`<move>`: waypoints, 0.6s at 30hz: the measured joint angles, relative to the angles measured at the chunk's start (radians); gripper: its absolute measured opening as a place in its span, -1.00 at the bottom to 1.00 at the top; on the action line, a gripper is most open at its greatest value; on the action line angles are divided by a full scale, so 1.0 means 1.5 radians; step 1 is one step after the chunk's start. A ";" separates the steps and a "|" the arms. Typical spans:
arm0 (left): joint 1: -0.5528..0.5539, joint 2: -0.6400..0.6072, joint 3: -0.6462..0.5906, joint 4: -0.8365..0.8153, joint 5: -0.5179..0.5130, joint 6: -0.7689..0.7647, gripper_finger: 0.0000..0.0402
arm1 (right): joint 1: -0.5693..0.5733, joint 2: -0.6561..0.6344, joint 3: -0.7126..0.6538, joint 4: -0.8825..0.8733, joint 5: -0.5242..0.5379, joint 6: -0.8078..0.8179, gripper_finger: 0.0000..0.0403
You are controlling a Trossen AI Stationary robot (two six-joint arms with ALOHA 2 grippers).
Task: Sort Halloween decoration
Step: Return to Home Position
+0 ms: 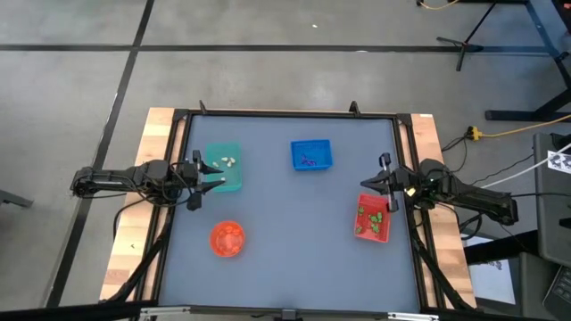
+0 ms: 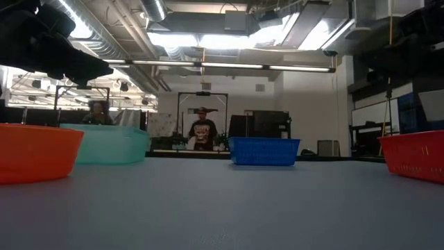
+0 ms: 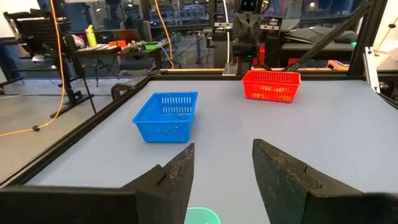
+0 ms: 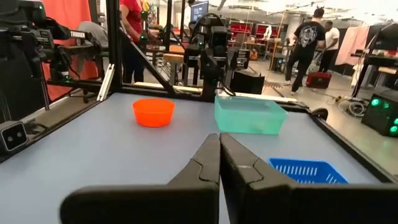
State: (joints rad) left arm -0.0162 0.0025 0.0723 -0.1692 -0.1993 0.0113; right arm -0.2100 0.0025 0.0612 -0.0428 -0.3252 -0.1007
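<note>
Here the Halloween decoration (image 1: 308, 161) lies sorted by colour in four containers on the grey table (image 1: 285, 267). White trinkets (image 1: 230, 162) sit in the teal tray (image 1: 234, 184) and purple trinkets (image 1: 312, 163) in the blue tray (image 1: 299, 147). Green trinkets (image 1: 370, 217) are in the red tray (image 1: 382, 235), and orange trinkets (image 1: 228, 237) are in the orange bowl (image 1: 214, 242). No piece shows loose on the tabletop. The left gripper (image 1: 214, 176) hangs over the teal tray's outer edge, near the table's left rail. Its wrist view shows the two dark fingers (image 3: 180, 171) partly open with nothing between them and a sliver of teal below the gap. The right gripper (image 1: 368, 184) sits near the right rail, just beside the end of the red tray that faces the blue tray, and is not over the tray itself. In its wrist view its fingers (image 4: 208, 158) are pressed tightly together and hold nothing, pointing across the table toward the bowl and the teal tray. In the low view all four containers rest flat on the surface. A person (image 2: 202, 132) stands far back in the room behind them.
</note>
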 joint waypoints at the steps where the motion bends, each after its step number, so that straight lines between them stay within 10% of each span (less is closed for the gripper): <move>1: 0.000 0.000 0.000 0.000 0.000 0.000 -0.26 | 0.000 0.000 0.000 0.003 0.000 0.009 -0.99; 18: 0.000 0.000 0.000 0.000 -0.001 0.000 -0.26 | 0.000 0.000 0.000 -0.040 0.033 0.037 -0.99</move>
State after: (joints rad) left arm -0.0162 0.0025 0.0723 -0.1692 -0.2001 0.0113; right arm -0.2100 0.0025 0.0612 -0.1032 -0.2763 -0.0456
